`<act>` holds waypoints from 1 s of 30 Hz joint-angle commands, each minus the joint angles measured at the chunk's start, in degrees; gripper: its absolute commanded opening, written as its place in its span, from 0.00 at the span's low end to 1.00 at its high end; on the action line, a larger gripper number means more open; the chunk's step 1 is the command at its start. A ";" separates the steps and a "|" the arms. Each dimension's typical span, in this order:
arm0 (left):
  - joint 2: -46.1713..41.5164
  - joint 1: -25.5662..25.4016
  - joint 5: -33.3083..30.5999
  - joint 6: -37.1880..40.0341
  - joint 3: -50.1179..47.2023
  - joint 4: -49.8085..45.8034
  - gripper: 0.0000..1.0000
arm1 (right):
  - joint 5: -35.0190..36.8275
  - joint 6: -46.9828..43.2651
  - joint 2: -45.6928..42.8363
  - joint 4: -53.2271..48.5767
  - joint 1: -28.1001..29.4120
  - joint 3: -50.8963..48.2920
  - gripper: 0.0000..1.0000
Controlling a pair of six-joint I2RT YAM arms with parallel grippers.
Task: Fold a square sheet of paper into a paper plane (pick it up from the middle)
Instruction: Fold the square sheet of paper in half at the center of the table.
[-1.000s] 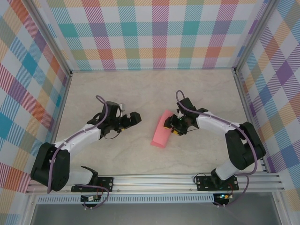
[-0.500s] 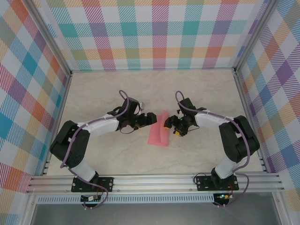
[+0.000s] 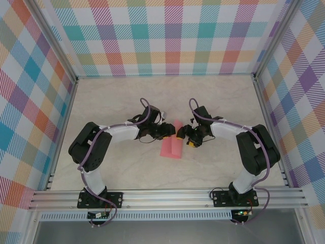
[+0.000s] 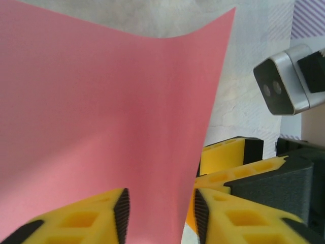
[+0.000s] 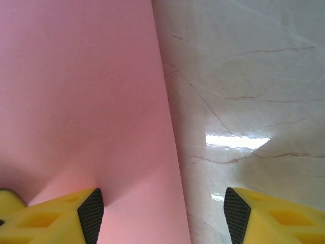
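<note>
Marbled beige table (image 3: 228,101), plaid walls (image 3: 167,40) on three sides. Left gripper (image 4: 161,203) is at the square sheet of paper (image 3: 171,146) — jaws narrow, with a clear gap between the yellow fingers (image 4: 96,218). The pads do not meet. One finger sits over the pink surface, and the sheet's right-hand edge runs down into the gap. In the left wrist view the sheet is bowed, its top edge curving.

Right gripper (image 5: 162,203) is on the opposite side of the sheet, jaws wide and holding nothing. One finger is over the pink surface close to the sheet's long edge, the other over bare table beside the sheet.

From above, both grippers meet at the sheet's far end, left one on its left side, right one on its right, tips near each other. The sheet is salmon pink — a narrow folded strip lying at a slight slant, with its near end free of both grippers.

Right arm's silver camera block (image 4: 282,84) shows just past the sheet's right edge. Aluminium rail (image 3: 167,195) carries both arm bases, well apart from the sheet on its near side.
</note>
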 commanded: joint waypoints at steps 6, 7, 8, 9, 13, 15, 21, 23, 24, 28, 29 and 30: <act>1.41 -0.42 4.86 -4.09 2.12 6.85 0.13 | 0.53 0.05 -2.70 1.02 -0.48 -1.44 0.68; 1.62 -0.42 5.40 -4.47 2.34 7.33 0.11 | 0.74 0.14 -3.62 1.06 -0.73 -1.98 0.69; 1.84 -0.42 6.03 -4.91 2.68 7.60 0.10 | 1.13 0.30 -4.93 0.98 -0.98 -2.72 0.70; 2.05 -0.41 6.47 -5.20 2.99 7.84 0.09 | 1.63 0.50 -6.18 1.01 -1.34 -3.42 0.70; 3.57 -0.42 8.04 -7.22 4.20 8.79 0.05 | 4.02 1.39 -12.34 1.01 -3.20 -6.98 0.75; 4.18 -0.42 9.05 -9.95 3.92 12.42 0.05 | 4.65 1.19 -14.76 0.71 -4.18 -8.21 0.77; 5.55 -0.47 12.74 -16.56 4.38 20.28 0.05 | 11.67 0.90 -24.16 0.43 -4.79 -11.45 0.81; 5.81 -0.59 13.78 -15.52 5.43 18.59 0.06 | 15.11 0.52 -27.86 0.28 -4.84 -12.41 0.86; 5.47 -0.60 13.00 -12.31 6.51 13.51 0.06 | 16.16 -0.12 -29.20 0.29 -4.84 -12.77 0.88; 4.05 0.36 6.03 0.31 9.60 -4.83 0.06 | 18.16 -3.08 -32.96 -1.60 -4.84 -12.37 0.95; 4.16 0.69 4.87 3.24 10.65 -8.72 0.06 | 18.81 -2.19 -32.80 -3.46 -4.84 -11.76 1.00; 4.31 1.01 4.21 5.30 11.31 -11.40 0.06 | 18.78 -1.41 -32.16 -4.60 -4.84 -11.31 1.00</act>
